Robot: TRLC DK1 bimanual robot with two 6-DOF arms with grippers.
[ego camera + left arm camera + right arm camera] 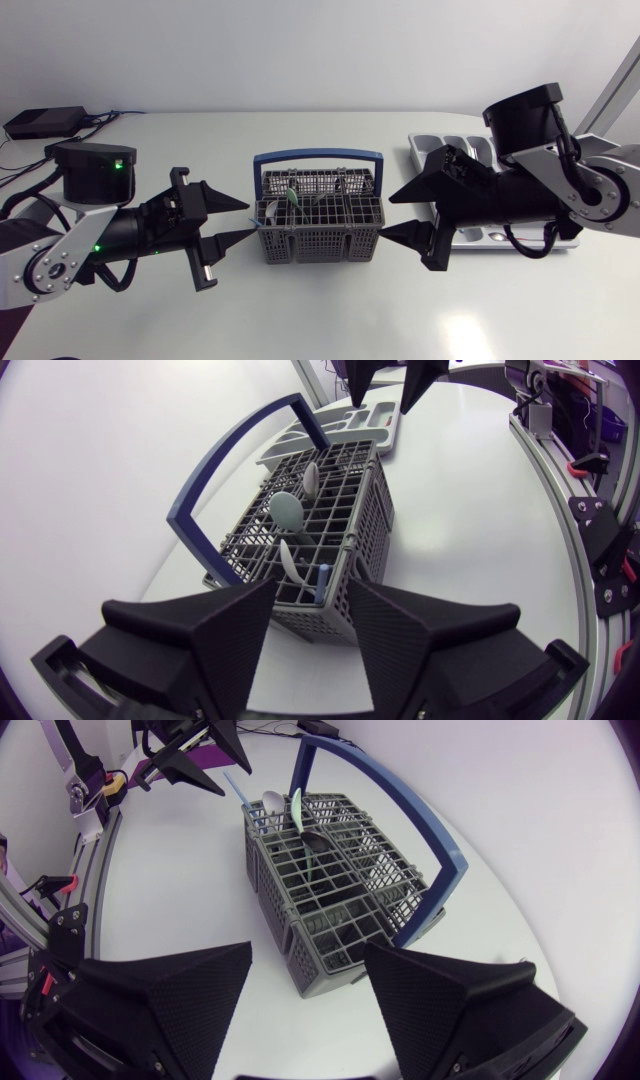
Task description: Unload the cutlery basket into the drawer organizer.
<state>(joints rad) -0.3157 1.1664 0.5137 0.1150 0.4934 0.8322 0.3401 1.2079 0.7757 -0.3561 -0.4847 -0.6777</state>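
**Both tools open beside the basket, nothing held**

The white desk (320, 320) carries everything. The left arm (90, 240) and right arm (540, 190) come in from opposite sides and face each other across the grey cutlery basket (320, 242). The basket stands upright at mid-desk, with its blue handle (318, 156) arched overhead. The drawer organizer (462, 142), a pale grey tray, lies near the basket on the right arm's side, largely under that arm. The left tool (251, 219) sits just beside one end of the basket and the right tool (387, 215) just beside the other. Each has its fingers spread wide and grips nothing. In the basket stand a pale green spoon (286, 510), a white spoon (311, 477), a dark spoon (314, 842) and a thin blue-handled piece (322, 578).

By my reading, unloading has begun and the step in hand is another pick. It should go best with one tool coming down from above, clear of the handle's arch. The fingers should be narrowed to fit among the cells, closing on a single piece that stands proud of the rim. A straight lift would keep the piece from snagging the mesh. The right arm is nearer the organizer, and the other tool could steady the basket against tipping.

The head view alone places the organizer against both arms, but shows little of the cutlery. The left wrist view shows the spoon bowls plainly, with the organizer beyond the basket. The right wrist view shows no organizer, but it does show the dark spoon sitting low in its cell.
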